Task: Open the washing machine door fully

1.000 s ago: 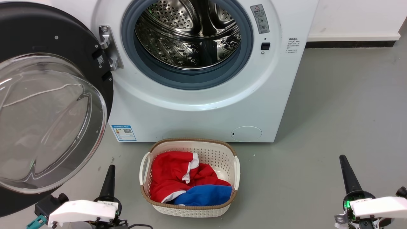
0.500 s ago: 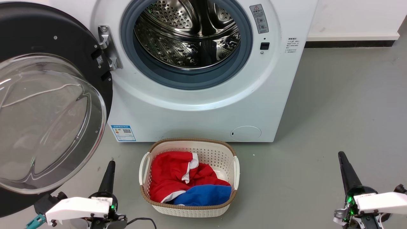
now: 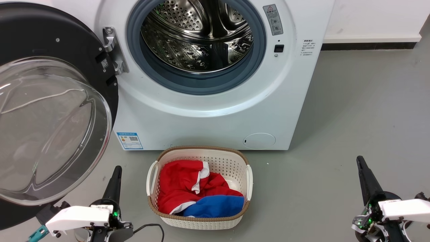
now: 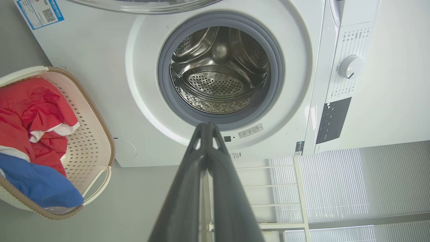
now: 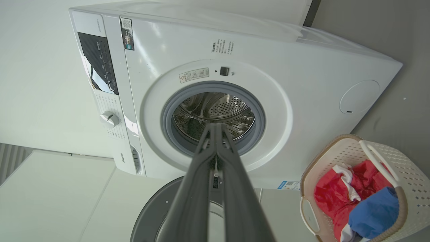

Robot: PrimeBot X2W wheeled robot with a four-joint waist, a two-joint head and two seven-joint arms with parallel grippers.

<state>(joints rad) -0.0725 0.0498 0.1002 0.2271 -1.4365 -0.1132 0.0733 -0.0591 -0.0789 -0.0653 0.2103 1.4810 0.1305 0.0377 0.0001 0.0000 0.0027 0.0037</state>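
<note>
The left pincer (image 3: 117, 168) and right pincer (image 3: 359, 159) have tapering dark fingers (image 3: 112, 190), white wrist shells (image 3: 79, 215) and green lights (image 3: 115, 213).

One washing machine (image 3: 215, 124), one washing machine door (image 3: 40, 33), one steel drum (image 3: 196, 37), one door hinge (image 3: 112, 50), one blue label (image 3: 129, 140), one round cap (image 3: 259, 140), one control dial (image 4: 351, 66). One laundry basket (image 3: 201, 223), containing one red garment (image 3: 178, 188) and one blue garment (image 3: 218, 205). Two grippers: left gripper (image 3: 117, 169), right gripper (image 3: 360, 160).

Left hand (image 3: 117, 169), right hand (image 3: 359, 159) closed, empty
</note>
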